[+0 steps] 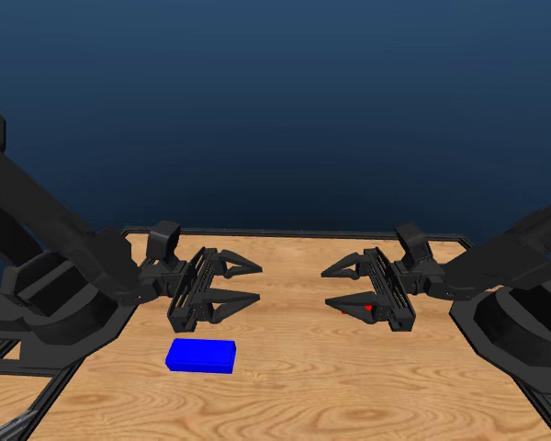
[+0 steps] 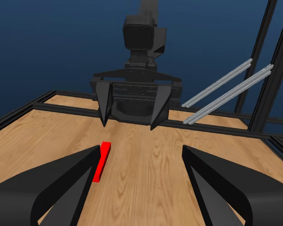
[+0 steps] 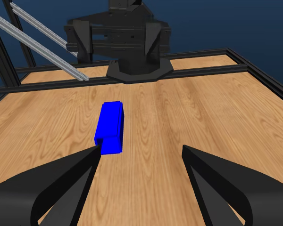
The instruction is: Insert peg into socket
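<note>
On the wooden table [image 1: 285, 386] the blue socket [image 1: 201, 356] lies flat toward the robot's left, in front of the left gripper [image 1: 237, 281], whose jaws stand wide apart and hold nothing. Across from it the right gripper [image 1: 347, 284] is likewise spread wide and empty, and the red peg [image 2: 102, 161] lies on the wood under it, mostly hidden by that gripper from the head camera. Between the two grippers only bare wood shows.
</note>
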Action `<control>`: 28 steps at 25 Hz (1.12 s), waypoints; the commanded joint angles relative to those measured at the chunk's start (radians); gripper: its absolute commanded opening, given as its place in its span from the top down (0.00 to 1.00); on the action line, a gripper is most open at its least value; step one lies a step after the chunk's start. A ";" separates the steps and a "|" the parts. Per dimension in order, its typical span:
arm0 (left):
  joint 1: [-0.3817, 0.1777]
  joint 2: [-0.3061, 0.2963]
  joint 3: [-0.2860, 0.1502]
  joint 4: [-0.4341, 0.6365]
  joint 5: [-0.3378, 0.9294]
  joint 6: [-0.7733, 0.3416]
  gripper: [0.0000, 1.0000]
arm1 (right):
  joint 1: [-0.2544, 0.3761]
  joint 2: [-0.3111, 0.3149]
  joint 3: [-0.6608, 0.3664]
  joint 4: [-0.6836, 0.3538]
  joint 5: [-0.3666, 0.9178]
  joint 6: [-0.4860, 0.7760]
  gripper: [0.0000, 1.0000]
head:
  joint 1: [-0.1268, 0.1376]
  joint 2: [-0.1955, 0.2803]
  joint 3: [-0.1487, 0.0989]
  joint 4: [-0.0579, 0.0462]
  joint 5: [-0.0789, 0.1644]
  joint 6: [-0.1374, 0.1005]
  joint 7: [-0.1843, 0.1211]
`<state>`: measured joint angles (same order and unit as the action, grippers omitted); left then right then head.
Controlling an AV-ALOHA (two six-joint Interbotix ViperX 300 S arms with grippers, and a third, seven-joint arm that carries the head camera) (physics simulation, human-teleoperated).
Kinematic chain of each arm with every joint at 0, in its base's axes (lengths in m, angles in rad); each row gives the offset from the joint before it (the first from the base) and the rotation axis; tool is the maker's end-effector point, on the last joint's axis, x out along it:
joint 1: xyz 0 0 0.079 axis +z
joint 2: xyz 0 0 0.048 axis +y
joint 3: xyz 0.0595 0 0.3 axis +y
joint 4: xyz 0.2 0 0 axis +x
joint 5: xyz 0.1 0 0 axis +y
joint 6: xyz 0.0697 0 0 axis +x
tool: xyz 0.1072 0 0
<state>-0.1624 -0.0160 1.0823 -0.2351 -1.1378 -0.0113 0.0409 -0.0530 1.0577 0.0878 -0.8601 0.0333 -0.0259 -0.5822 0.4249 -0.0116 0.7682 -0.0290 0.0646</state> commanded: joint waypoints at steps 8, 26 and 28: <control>-0.121 -0.075 -0.008 -0.225 0.496 -0.032 0.00 | 0.015 0.041 -0.112 -0.031 0.094 0.018 0.00 | 0.006 0.077 -0.018 0.014 0.021 0.027 0.102; -0.131 -0.049 0.037 -0.181 0.697 -0.100 0.00 | 0.032 0.056 -0.082 -0.016 0.086 0.049 0.00 | 0.015 0.170 -0.054 0.023 0.026 0.059 0.067; -0.129 -0.017 0.025 -0.183 0.701 -0.120 0.00 | 0.039 0.061 -0.070 -0.006 0.069 0.056 0.00 | 0.017 0.179 -0.060 0.023 0.027 0.061 0.064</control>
<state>-0.3065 -0.0449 1.1218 -0.4190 -0.4529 -0.1230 0.0725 0.0290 0.9869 0.0745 -0.7523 0.0851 -0.0111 -0.4101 0.3880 0.0108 0.8054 0.0301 0.1331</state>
